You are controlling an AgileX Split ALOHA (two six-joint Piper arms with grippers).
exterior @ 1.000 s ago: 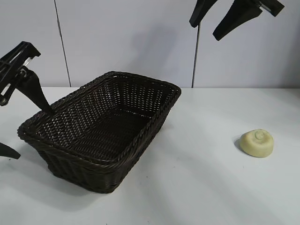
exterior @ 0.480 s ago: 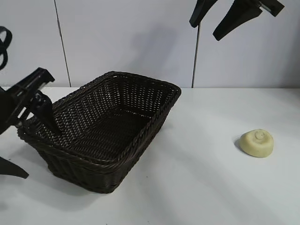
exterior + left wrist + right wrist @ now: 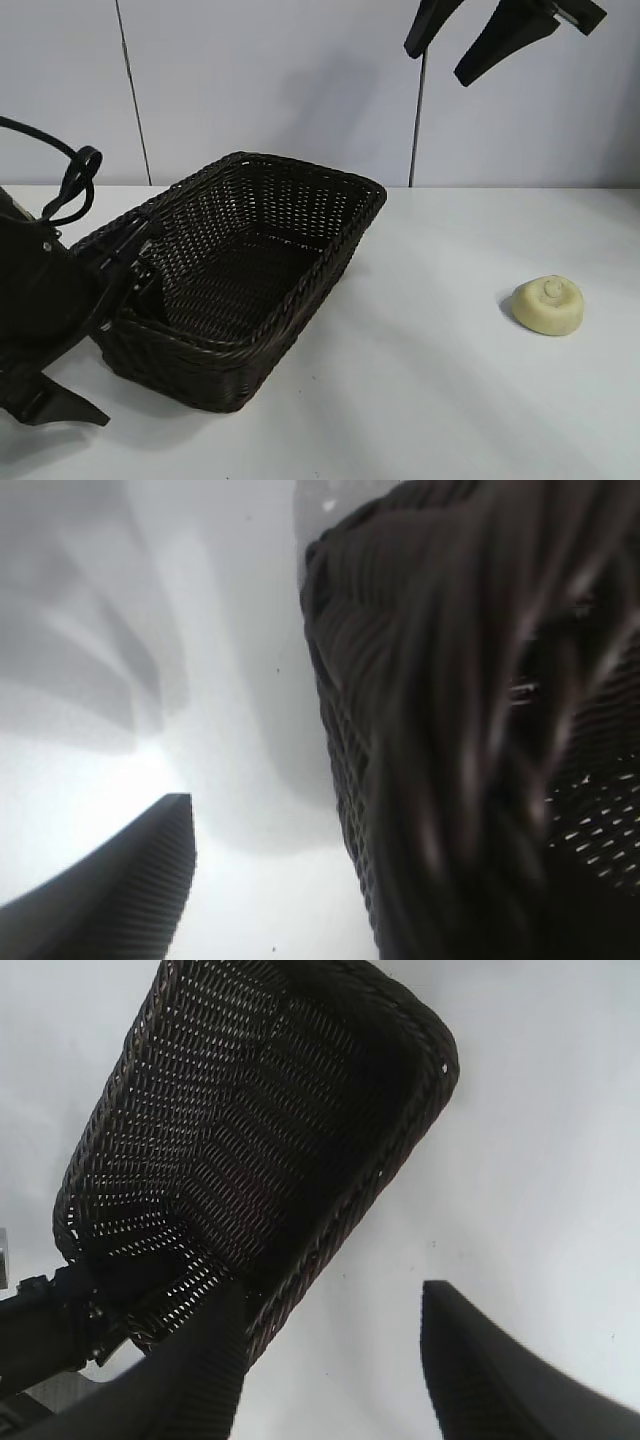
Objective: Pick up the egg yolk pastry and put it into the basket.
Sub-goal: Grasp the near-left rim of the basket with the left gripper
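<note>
The egg yolk pastry (image 3: 547, 305), pale yellow with a knob on top, lies on the white table at the right, far from both grippers. The dark brown wicker basket (image 3: 372, 188) stands left of centre and holds nothing. My left gripper (image 3: 125, 355) is low at the basket's left end, open, one finger (image 3: 130, 890) outside on the table side and the other over the rim, hidden by the weave (image 3: 420, 730). A gap shows between the outer finger and the wall. My right gripper (image 3: 437, 65) hangs high at the back, open and holding nothing, looking down on the basket (image 3: 435, 1080).
White tabletop (image 3: 430, 400) stretches between basket and pastry. A pale wall with vertical seams (image 3: 418, 130) closes the back. The left arm's cable (image 3: 75, 185) loops above the basket's left end.
My left arm has come down and to the right, from above the basket's left side to astride its left end. The right gripper, basket and pastry have stayed put.
</note>
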